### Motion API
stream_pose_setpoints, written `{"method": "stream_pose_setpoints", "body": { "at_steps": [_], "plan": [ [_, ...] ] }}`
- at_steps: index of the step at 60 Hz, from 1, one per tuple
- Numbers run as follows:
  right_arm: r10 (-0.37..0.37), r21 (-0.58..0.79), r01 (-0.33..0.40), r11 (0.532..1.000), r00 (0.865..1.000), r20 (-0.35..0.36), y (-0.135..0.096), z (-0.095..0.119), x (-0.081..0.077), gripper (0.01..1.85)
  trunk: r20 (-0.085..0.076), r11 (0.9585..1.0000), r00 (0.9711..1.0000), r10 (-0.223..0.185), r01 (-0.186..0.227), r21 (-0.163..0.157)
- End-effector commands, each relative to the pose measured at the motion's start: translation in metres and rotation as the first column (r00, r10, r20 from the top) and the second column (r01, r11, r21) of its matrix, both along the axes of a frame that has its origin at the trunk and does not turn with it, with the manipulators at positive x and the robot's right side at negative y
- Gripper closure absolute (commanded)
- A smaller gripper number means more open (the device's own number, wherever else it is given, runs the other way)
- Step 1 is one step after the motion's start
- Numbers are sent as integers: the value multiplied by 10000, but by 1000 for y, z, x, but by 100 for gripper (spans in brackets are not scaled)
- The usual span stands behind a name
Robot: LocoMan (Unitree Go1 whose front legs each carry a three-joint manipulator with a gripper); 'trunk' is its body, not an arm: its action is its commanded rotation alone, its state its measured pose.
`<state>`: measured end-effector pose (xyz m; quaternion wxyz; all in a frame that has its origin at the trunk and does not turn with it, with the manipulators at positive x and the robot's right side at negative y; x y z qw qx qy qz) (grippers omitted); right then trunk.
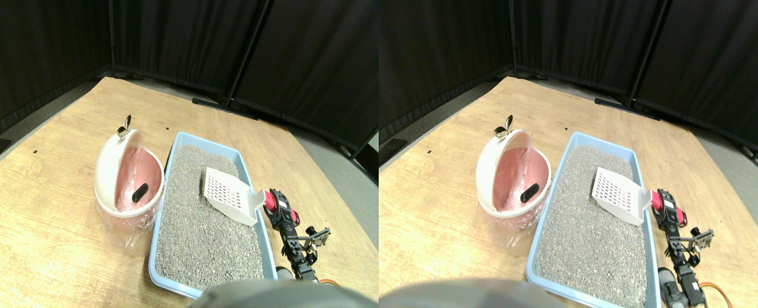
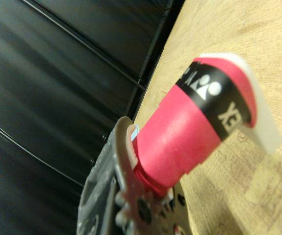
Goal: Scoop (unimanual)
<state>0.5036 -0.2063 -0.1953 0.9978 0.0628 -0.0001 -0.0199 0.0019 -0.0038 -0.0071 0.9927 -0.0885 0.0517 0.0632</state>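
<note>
Black-curtained (image 1: pixel 314 70) robot lab

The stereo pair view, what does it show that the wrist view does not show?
Only the stereo pair shows the blue litter tray of grey litter, the slotted scoop blade over it, and the pink-lined bin with a dark object inside. Only the wrist view shows the black lettered band on the handle. Both show the red wrapped handle, the wooden floor and dark curtains.

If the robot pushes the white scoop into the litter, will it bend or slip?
The scoop looks like rigid slotted plastic, so probably little bending. Its thick red-wrapped handle likely resists slipping. The loose litter should give way easily.
</note>
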Motion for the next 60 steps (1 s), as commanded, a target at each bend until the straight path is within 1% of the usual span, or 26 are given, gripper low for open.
{"method": "stream_pose_setpoints", "body": {
  "at_steps": [1, 4, 13, 15, 17, 18, 20, 21, 23, 24, 25, 26, 27, 28, 30, 33, 35, 36, 37, 39, 41, 43, 45, 52, 55, 60],
  "plan": [
    [-69, -142, 68, 9999, 9999, -92, 0, -2, 3, 180, 142, 9999, 9999, 52, -50, -117],
    [-65, -125, 64, 9999, 9999, -98, -1, -3, 4, 180, 142, 9999, 9999, 52, -50, -117],
    [-565, 14, 566, 9984, 9982, -187, -2, -6, 9, 180, 142, 9999, 9999, 52, -50, -117],
    [-665, 165, 671, 9976, 9972, -330, -2, -6, 10, 180, 151, 10000, 9999, -64, 65, -68],
    [-690, 186, 698, 9974, 9969, -385, -2, -6, 10, 180, 151, 10000, 9999, -64, 65, -68],
    [-784, 179, 796, 9967, 9952, -577, -2, -4, 11, 176, 151, 10000, 9999, -64, 65, -68],
    [-966, 107, 981, 9951, 9904, -988, -3, -2, 11, 141, 158, 9999, 9998, -104, 105, -68],
    [-961, 60, 974, 9952, 9889, -1134, -3, -1, 11, 131, 158, 9999, 9998, -104, 105, -68],
    [-621, 77, 637, 9979, 9893, -1323, -3, 1, 10, 100, 158, 9999, 9998, -104, 105, -68],
    [-725, -30, 729, 9973, 9851, -1562, -3, 2, 10, 92, 151, 9999, 9998, -120, 121, -84],
    [-803, -183, 783, 9968, 9781, -1922, -2, 5, 9, 78, 151, 9999, 9998, -120, 121, -84],
    [-700, -74, 699, 9975, 9781, -1960, -3, 4, 9, 71, 150, 9999, 9998, -136, 137, -81],
    [-594, 52, 619, 9981, 9748, -2151, -3, 5, 9, 57, 150, 9999, 9998, -136, 137, -81],
    [-513, 222, 577, 9981, 9733, -2238, -3, 6, 9, 47, 162, 9999, 9998, -137, 138, -86],
    [-457, 341, 548, 9979, 9730, -2261, -3, 6, 9, 43, 158, 9999, 9998, -145, 147, -87],
    [-507, 558, 691, 9960, 9582, -2817, -3, 9, 8, 24, 159, 9998, 9998, -153, 154, -97],
    [-502, 690, 733, 9949, 9553, -2913, -2, 10, 8, 23, 159, 9998, 9998, -153, 154, -97],
    [-511, 1013, 867, 9911, 9485, -3125, -2, 12, 7, 21, 183, 9998, 9997, -154, 156, -83],
    [-361, 1076, 722, 9916, 9514, -3057, -2, 13, 7, 21, 183, 9998, 9997, -154, 156, -83],
    [-208, 1223, 612, 9906, 9513, -3075, -1, 14, 5, 20, 183, 9998, 9997, -154, 156, -83],
    [-72, 997, 387, 9943, 9540, -2996, -1, 16, 5, 16, 165, 9998, 9997, -158, 160, -87],
    [-65, 1004, 385, 9942, 9534, -3015, 0, 17, 4, 17, 165, 9998, 9997, -158, 160, -87],
    [83, 1164, 266, 9928, 9572, -2894, 1, 19, 3, 17, 168, 9998, 9997, -168, 170, -89],
    [-24, 946, 312, 9950, 9570, -2900, 3, 26, 0, 21, 162, 9998, 9997, -168, 170, -77],
    [196, 982, 81, 9951, 9606, -2771, 2, 29, -3, 25, 179, 9998, 9997, -187, 188, -66],
    [264, 1014, 11, 9948, 9628, -2688, 1, 32, -6, 29, 179, 9998, 9997, -187, 188, -66]
  ]
}}
